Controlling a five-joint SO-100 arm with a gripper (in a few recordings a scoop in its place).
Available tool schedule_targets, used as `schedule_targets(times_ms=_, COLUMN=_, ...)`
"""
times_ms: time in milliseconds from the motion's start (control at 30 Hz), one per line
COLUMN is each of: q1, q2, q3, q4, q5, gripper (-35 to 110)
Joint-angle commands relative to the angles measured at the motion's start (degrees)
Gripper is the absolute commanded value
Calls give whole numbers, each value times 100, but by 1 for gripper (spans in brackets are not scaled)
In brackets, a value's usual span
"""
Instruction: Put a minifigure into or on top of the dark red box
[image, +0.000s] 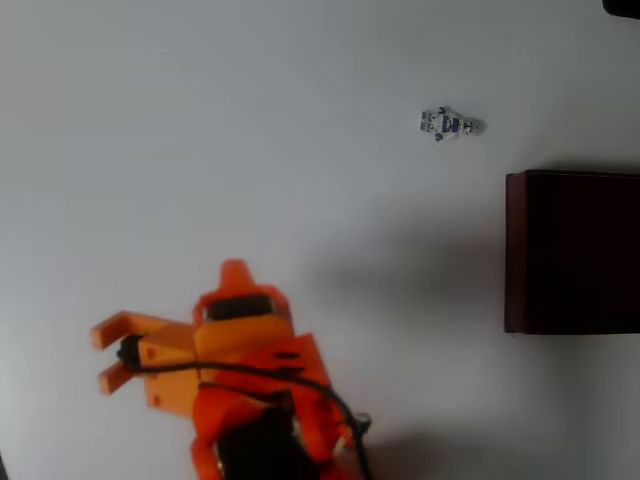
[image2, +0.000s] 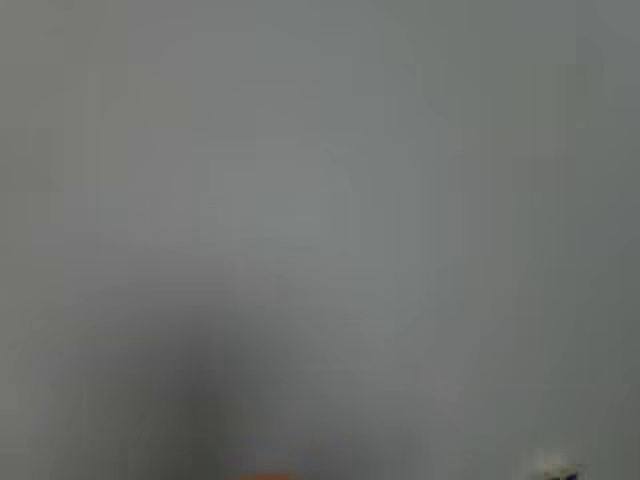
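The minifigure (image: 450, 123), tiny, white and grey with dark markings, lies flat on the white table at the upper right of the overhead view. It also shows as a small blurred speck at the bottom right corner of the wrist view (image2: 558, 469). The dark red box (image: 572, 251) stands at the right edge, just below the figure, its inside nearly black. My orange gripper (image: 233, 270) is at the lower left, far from both, pointing up the picture. Its fingers are part open with a small gap between them and nothing held.
The bare white table (image: 250, 120) stretches between the arm and the figure. A black cable (image: 300, 378) runs over the orange arm body. A dark object (image: 625, 6) pokes in at the top right corner.
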Motion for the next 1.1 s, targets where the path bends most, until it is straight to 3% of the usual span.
schedule_targets(times_ms=0, q1=510, q2=-290, q3=-431, q4=-9, q5=-492, gripper=18)
schedule_targets(times_ms=333, q1=1793, q2=-1784, q3=-949, q4=-976, q5=-2004, gripper=15)
schedule_targets(times_ms=667, q1=2522, q2=-3419, q3=-1916, q4=-1477, q5=-2716, gripper=14)
schedule_targets(times_ms=1067, q1=3094, q2=-6161, q3=-4816, q4=-861, q5=-3261, gripper=14)
